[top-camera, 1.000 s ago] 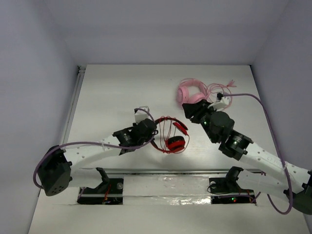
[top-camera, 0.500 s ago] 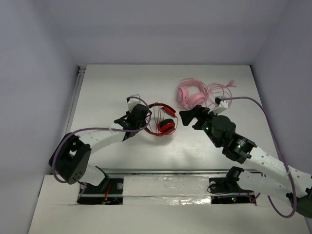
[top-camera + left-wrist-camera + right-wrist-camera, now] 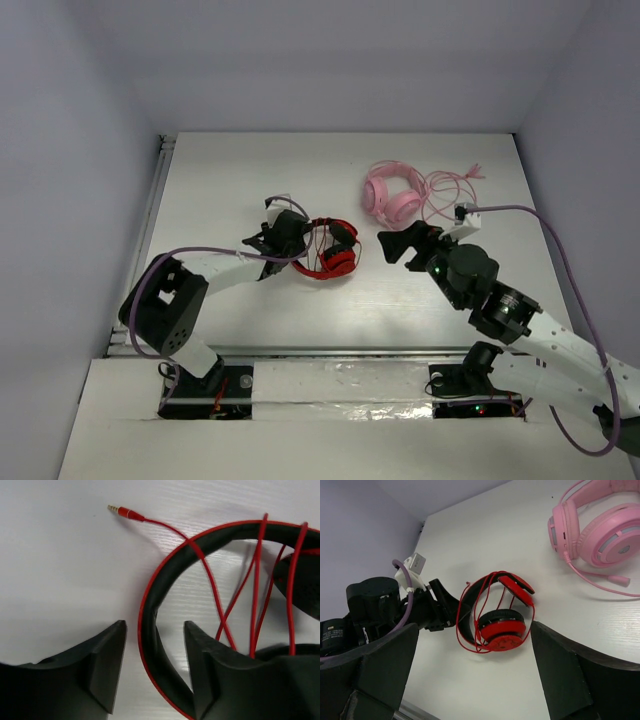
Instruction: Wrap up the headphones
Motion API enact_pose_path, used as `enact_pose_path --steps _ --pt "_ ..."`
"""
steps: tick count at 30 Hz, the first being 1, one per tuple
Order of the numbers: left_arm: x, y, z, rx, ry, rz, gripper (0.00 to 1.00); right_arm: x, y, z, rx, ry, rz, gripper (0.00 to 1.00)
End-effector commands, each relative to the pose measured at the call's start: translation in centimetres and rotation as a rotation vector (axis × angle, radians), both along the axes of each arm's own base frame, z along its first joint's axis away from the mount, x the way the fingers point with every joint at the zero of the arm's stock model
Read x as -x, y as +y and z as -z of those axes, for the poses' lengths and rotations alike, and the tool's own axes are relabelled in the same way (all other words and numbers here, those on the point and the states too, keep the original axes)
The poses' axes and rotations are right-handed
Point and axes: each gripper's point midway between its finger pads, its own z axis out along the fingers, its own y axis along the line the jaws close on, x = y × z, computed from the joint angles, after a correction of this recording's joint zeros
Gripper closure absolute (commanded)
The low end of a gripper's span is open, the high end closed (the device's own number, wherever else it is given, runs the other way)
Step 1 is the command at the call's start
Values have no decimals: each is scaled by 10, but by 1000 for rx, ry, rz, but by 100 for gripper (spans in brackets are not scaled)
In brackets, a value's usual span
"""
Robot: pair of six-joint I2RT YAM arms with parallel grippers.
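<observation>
The red headphones [image 3: 335,262] lie on the white table, with the thin red cable looped several times across the headband and cups [image 3: 502,630]. The cable's plug [image 3: 116,509] lies loose on the table. My left gripper [image 3: 297,243] is open, with its jaws on either side of the black-lined headband [image 3: 150,605]; a gap shows on the left side. My right gripper [image 3: 398,245] is open wide and empty, a little to the right of the headphones and apart from them.
Pink headphones [image 3: 390,195] with a tangled pink cable [image 3: 450,185] lie behind my right gripper; they also show in the right wrist view [image 3: 600,530]. A metal rail [image 3: 150,220] runs along the table's left edge.
My left gripper has carried the red headphones back and to the left, and they now rest on the table. My right arm has drawn back slightly to the right.
</observation>
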Motion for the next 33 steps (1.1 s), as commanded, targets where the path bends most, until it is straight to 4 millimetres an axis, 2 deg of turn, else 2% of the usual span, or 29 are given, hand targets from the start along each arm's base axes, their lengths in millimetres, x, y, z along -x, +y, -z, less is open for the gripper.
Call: enact_pose_path --steps 1,3,7,8,9,10,11,12,13,15,17,19,22,25,28,29,31,33 --pt "-3 -3 -20 29 -37 13 53 -2 -9 -5 2 -13 34 0" --pt "4 5 -16 4 -18 5 36 -2 -10 -10 2 -20 41 0" --pt "26 23 -16 -27 33 -26 24 -3 -14 -24 3 -40 53 0" --pt "28 26 -26 -3 7 -45 20 -3 -15 -26 9 -44 55 0" --pt "34 32 -25 -7 9 -56 14 -3 -17 -29 12 -49 61 0" --pt "41 39 -26 -19 18 -68 12 -3 -18 -36 13 -61 63 0" --pt "44 41 -40 -2 -18 -79 7 -3 -19 -40 12 -70 62 0" --pt "47 45 -44 0 -20 -86 1 -1 -20 -45 5 -83 58 0" --pt "53 49 -47 -3 -10 -91 1 0 -20 -50 1 -92 56 0" --pt "58 40 -67 57 -28 -68 1 3 -24 -66 -16 -123 53 0" --pt "69 38 -75 82 -18 -36 1 6 -26 -76 -16 -154 41 0" --pt "78 45 -79 66 0 -36 1 11 -30 -88 -36 -190 29 0" --pt "85 50 -97 83 -30 -23 1 16 -38 -103 -44 -234 39 0" --pt "81 46 -147 172 -168 16 1 20 -50 -121 -60 -267 64 0" --pt "82 49 -218 295 -378 36 1 30 -69 -141 -96 -304 98 0" --pt "87 56 -246 332 -457 27 1 36 -79 -147 -115 -319 111 0" --pt "89 63 -275 363 -543 20 1 44 -88 -157 -145 -342 116 0" --pt "93 70 -296 374 -605 18 1 52 -97 -165 -173 -364 117 0"
